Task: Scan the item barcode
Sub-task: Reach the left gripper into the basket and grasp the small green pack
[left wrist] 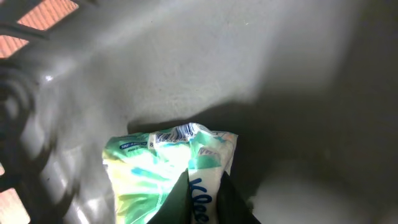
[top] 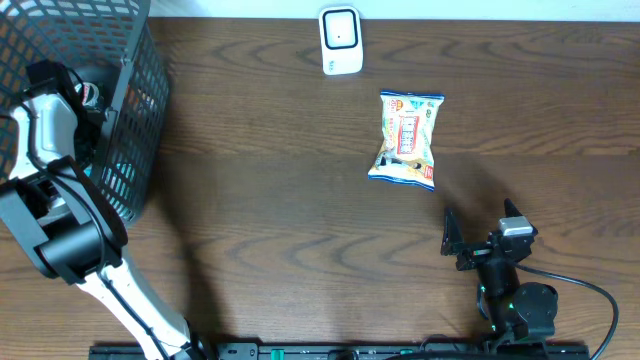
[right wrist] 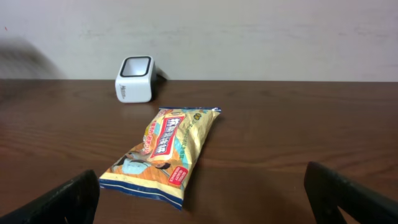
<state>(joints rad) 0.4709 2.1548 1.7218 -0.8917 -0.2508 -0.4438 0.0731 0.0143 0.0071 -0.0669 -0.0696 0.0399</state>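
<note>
Left tool (left wrist: 202, 190) clamped on tissue pack (left wrist: 155, 171) inside basket (top: 135, 110); right tool (top: 481, 225) spread wide, snack bag (right wrist: 165, 152) just ahead.

Worktop (top: 300, 220): dark brown wood finish with a bold wavy grain, running the full width of the scene. Its far edge meets a plain, pale wall (right wrist: 249, 37) of greyish-pink tone. Lighting is soft and diffuse. One broad, blurred shadow lies across the left part of the worktop. A fainter one lies at near right. The wall darkens slightly at far left.
</note>
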